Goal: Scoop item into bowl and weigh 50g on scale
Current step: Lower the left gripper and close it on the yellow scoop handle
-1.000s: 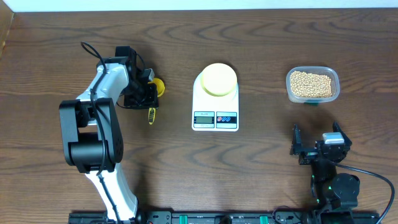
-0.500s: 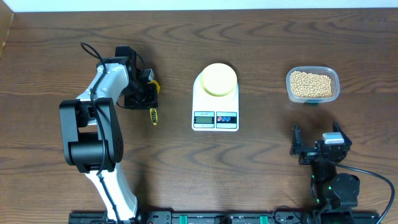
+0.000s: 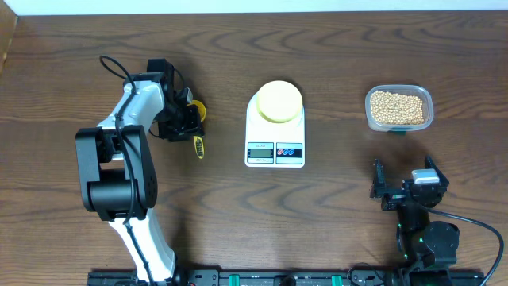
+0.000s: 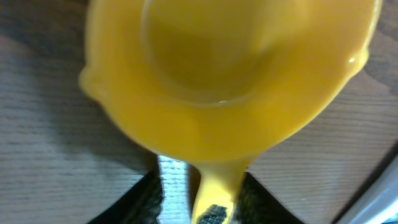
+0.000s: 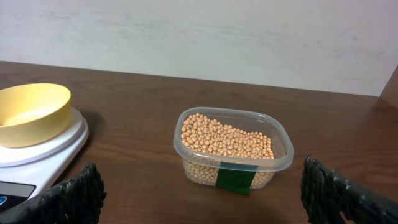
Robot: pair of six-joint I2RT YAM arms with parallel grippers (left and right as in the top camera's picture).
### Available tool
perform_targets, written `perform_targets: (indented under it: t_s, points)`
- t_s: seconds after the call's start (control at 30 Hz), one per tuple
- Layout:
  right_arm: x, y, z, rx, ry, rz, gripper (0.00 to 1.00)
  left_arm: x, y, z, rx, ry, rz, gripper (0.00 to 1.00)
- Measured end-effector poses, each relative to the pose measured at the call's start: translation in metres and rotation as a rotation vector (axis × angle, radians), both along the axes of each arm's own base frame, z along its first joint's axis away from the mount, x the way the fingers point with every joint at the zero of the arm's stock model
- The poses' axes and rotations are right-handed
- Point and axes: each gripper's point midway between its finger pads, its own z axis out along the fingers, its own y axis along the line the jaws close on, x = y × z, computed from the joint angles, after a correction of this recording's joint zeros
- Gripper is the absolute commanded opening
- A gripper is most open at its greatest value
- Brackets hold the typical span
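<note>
Left gripper [image 3: 186,118] over scoop [image 4: 224,74], left of scale [image 3: 275,139], handle between its fingers; clamped or loose, can't tell. Right gripper [image 3: 405,171], right of scale, jaws wide apart. Bowl [image 3: 279,101] on scale for weighing; beans [image 3: 397,106] in tub [image 5: 283,140], right of scale.

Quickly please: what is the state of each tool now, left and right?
Left tool: at the yellow scoop handle; gripping or open cannot be told.
Right tool: open, holding nothing.

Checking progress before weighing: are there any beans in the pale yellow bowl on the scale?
No, overhead the bowl on the scale looks empty, with the beans all in the clear tub.
</note>
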Motion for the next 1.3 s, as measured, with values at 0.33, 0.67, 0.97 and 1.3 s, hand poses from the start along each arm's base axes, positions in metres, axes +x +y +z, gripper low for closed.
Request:
perform_targets:
  t_s: [0.33, 0.67, 0.97, 1.3]
  points:
    - [0.000, 0.000, 0.000, 0.000, 0.000, 0.000, 0.99, -0.001, 0.001, -0.003, 0.007, -0.015, -0.022, 0.49]
    - [0.000, 0.000, 0.000, 0.000, 0.000, 0.000, 0.99, -0.006, -0.005, -0.001, -0.030, -0.010, -0.028, 0.63]
    - [0.000, 0.000, 0.000, 0.000, 0.000, 0.000, 0.99, -0.009, -0.006, 0.003, -0.037, 0.005, -0.004, 0.73]
    - [0.000, 0.000, 0.000, 0.000, 0.000, 0.000, 0.99, -0.008, 0.000, 0.003, -0.002, 0.001, 0.006, 0.36]
